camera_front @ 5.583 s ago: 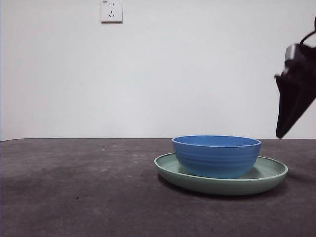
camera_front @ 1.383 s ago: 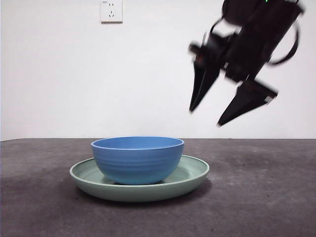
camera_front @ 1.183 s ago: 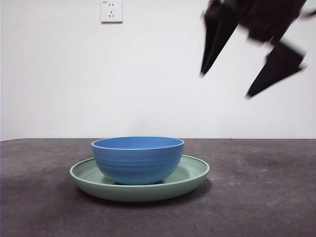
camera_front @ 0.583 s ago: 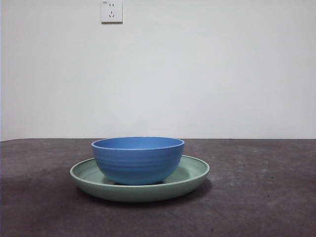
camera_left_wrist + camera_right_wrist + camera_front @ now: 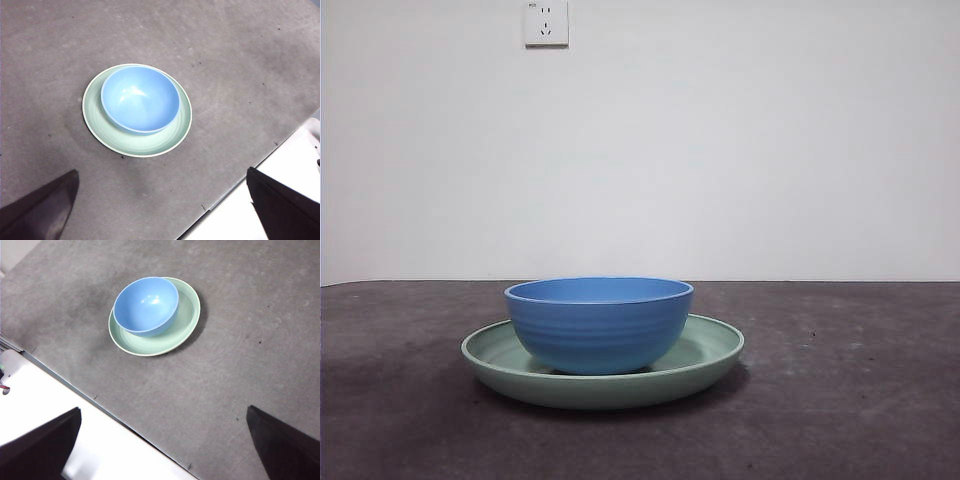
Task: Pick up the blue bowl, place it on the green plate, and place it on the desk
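Observation:
The blue bowl [image 5: 599, 323] stands upright and empty inside the green plate [image 5: 705, 352], which rests on the desk [image 5: 840, 400] left of centre. Both show from above in the left wrist view, bowl [image 5: 140, 99] on plate [image 5: 175, 131], and in the right wrist view, bowl [image 5: 146, 305] on plate [image 5: 185, 322]. My left gripper [image 5: 162, 210] is open, empty and high above the desk. My right gripper [image 5: 162, 447] is open, empty and high above the desk. Neither gripper shows in the front view.
A white wall with a socket [image 5: 546, 22] stands behind the desk. The desk's edge and a white surface beyond it show in the left wrist view [image 5: 280, 200] and in the right wrist view [image 5: 60, 400].
The gripper that hung open at the upper right of the front view has risen out of that view. Since the earliest frame the plate with the bowl has moved left. Both now stand still.

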Controlling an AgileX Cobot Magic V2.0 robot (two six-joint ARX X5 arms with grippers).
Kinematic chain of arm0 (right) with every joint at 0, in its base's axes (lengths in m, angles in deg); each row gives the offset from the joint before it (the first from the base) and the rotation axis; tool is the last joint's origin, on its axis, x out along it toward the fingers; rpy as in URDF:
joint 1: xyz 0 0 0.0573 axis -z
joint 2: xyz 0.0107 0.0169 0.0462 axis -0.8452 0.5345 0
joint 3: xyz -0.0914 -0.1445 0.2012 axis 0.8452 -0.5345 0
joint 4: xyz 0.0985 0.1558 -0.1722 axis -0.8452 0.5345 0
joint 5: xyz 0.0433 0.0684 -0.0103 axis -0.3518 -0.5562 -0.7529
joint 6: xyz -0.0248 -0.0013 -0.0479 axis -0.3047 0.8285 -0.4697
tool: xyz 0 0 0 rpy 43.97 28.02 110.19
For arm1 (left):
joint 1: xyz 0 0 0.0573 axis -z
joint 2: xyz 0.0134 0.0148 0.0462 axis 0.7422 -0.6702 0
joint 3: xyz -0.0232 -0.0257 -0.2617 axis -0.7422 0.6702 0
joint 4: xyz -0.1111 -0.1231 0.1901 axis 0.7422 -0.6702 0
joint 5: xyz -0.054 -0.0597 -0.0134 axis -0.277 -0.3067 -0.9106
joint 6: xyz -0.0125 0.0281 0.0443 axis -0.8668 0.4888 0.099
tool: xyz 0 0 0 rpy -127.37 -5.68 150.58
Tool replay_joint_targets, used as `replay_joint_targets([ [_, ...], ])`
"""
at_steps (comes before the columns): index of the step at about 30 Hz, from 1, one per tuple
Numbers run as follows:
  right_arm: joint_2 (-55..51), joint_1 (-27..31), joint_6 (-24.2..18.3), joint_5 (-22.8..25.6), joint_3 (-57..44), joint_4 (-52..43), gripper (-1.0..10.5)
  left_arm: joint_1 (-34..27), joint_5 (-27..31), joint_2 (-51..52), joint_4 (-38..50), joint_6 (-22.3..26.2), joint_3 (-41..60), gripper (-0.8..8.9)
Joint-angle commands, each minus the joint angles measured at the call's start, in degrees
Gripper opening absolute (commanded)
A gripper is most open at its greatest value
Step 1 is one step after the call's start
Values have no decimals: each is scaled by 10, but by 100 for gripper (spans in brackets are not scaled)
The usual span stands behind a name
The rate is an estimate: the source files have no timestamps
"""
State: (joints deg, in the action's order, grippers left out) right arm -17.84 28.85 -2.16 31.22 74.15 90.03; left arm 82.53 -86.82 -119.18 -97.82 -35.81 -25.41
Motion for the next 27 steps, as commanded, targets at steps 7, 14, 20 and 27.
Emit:
replay_joint_targets([
  [7,3,-3,-3,2,11,-3,-5,3,-3,-3,9,12,-5,-10],
  [14,3,-3,-3,2,11,-9,18,3,-3,-3,9,12,-5,27],
  [20,3,-3,-3,2,11,-11,18,3,-3,-3,9,12,-5,27],
  [27,3,-3,-3,2,11,-11,18,3,-3,-3,7,12,-4,27],
])
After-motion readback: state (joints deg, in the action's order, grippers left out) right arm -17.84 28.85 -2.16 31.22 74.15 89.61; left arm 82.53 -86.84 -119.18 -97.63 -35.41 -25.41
